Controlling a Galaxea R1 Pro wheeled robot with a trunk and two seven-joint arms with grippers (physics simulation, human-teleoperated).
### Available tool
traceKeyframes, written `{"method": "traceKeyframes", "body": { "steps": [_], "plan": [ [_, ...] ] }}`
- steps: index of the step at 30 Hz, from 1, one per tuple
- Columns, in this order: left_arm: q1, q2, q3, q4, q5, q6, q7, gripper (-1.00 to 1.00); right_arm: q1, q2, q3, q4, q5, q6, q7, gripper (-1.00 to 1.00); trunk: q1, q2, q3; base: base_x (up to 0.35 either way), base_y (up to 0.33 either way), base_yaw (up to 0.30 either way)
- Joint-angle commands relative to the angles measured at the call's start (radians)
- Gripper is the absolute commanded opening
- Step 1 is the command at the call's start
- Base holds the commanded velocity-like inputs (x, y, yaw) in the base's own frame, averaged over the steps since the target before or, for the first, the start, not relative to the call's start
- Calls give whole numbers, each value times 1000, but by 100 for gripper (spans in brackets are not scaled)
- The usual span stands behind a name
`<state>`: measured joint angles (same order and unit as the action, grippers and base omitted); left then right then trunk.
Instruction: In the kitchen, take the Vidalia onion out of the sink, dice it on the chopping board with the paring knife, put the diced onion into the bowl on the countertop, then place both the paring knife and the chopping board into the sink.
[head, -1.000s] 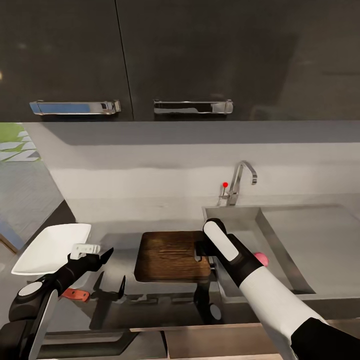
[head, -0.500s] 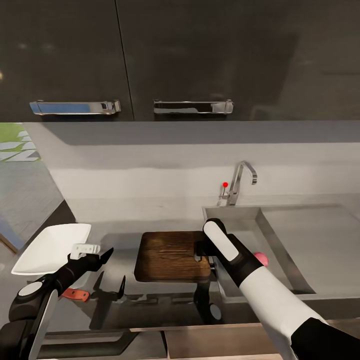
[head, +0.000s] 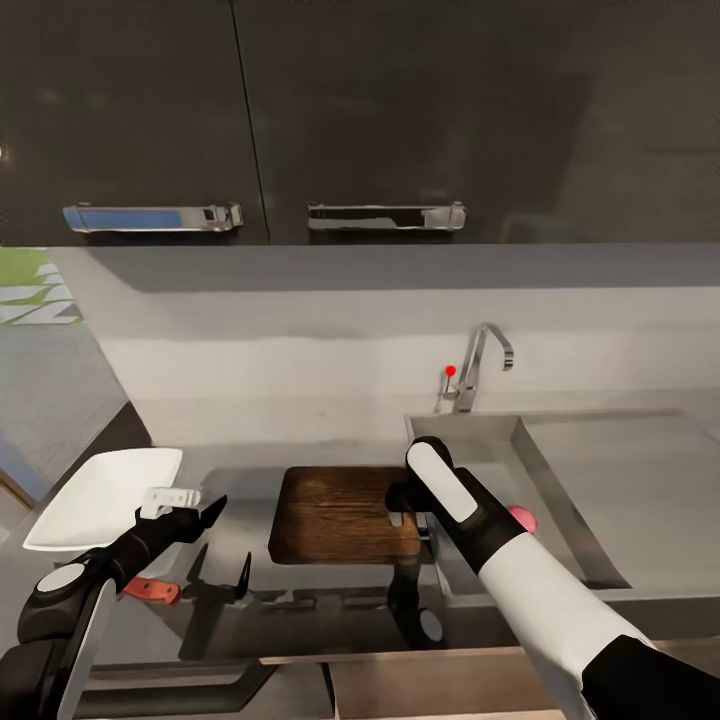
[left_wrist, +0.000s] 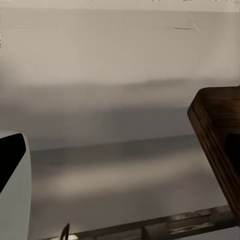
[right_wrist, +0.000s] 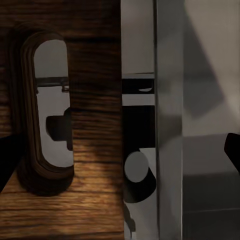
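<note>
While the left claw hangs with its fingers spread above the dark surface, the paring knife lies beneath, mostly hidden. The right claw's state cannot be told over the chopping board, probably stiff, best gripped at its slot. Farther off, the small, likely slippery Vidalia onion peeks from the sink.

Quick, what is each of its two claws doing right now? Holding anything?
Left gripper: jaws open, holding nothing, above the countertop near the bowl.
Right gripper: over the chopping board by its handle slot; cannot tell.
</note>
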<state>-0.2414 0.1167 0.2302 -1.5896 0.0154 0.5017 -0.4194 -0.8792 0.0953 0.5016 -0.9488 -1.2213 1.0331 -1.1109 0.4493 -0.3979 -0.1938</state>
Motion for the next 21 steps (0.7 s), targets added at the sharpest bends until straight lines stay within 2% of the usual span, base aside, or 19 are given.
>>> {"method": "traceKeyframes", "body": {
  "steps": [1, 12, 21],
  "plan": [
    [-1, 0, 1, -1, 2, 8, -5, 100, -1, 0, 1, -1, -9, 5, -10, 100, 1, -2, -1, 0, 0, 0],
    [-1, 0, 1, -1, 1, 8, -5, 100, -1, 0, 0, -3, -10, 5, -12, 100, 1, -2, 17, 0, 0, 0],
    [-1, 0, 1, -1, 1, 8, -5, 100, -1, 0, -1, -9, -11, 4, -11, 100, 1, -2, 31, 0, 0, -56]
  ]
}}
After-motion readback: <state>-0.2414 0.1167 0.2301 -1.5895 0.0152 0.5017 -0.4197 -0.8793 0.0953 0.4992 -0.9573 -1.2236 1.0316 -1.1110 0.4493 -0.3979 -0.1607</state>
